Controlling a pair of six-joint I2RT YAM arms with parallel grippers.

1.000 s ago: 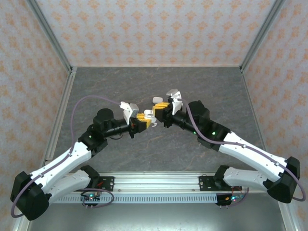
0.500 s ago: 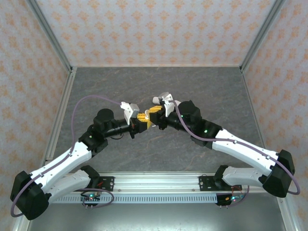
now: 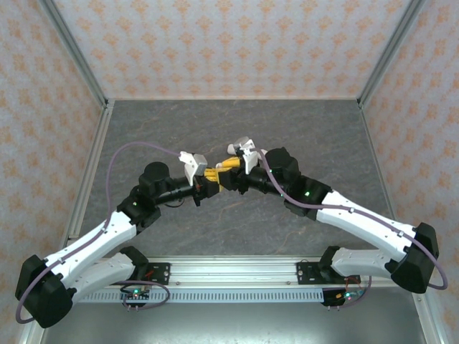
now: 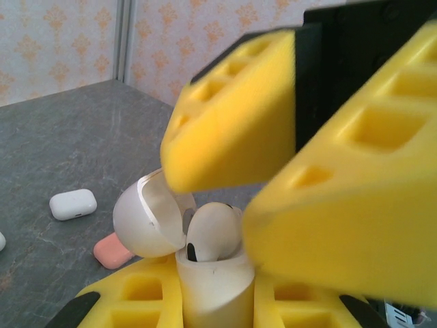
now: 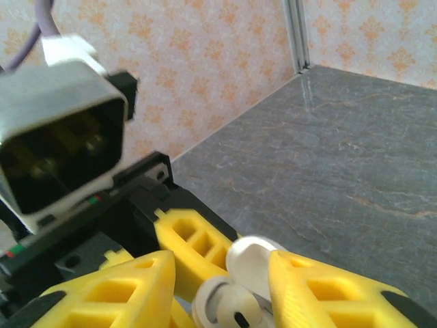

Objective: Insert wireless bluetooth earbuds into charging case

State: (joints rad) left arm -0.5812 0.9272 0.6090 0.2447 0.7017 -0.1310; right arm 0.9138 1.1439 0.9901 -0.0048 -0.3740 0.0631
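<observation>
Top view: left gripper (image 3: 211, 175) and right gripper (image 3: 228, 168) meet tip to tip at frame centre, above grey table (image 3: 287, 129).

Left wrist view: left jaws clamped on white case (image 4: 213, 287) at bottom centre, lid (image 4: 147, 219) swung open to left. White earbud (image 4: 213, 232) sits in case mouth. Right jaws apart, just above earbud. Closed white case (image 4: 72, 203) and pink piece (image 4: 113, 251) lie on table, left of centre.

Right wrist view: yellow fingers (image 5: 109, 294) spread at bottom, earbud and lid between them.

I read no text, label, brand, number or sign in any of my views. The charging case (image 4: 213, 290) is plain white, and the walls (image 3: 229, 43) carry only a repeating orange ornament.
</observation>
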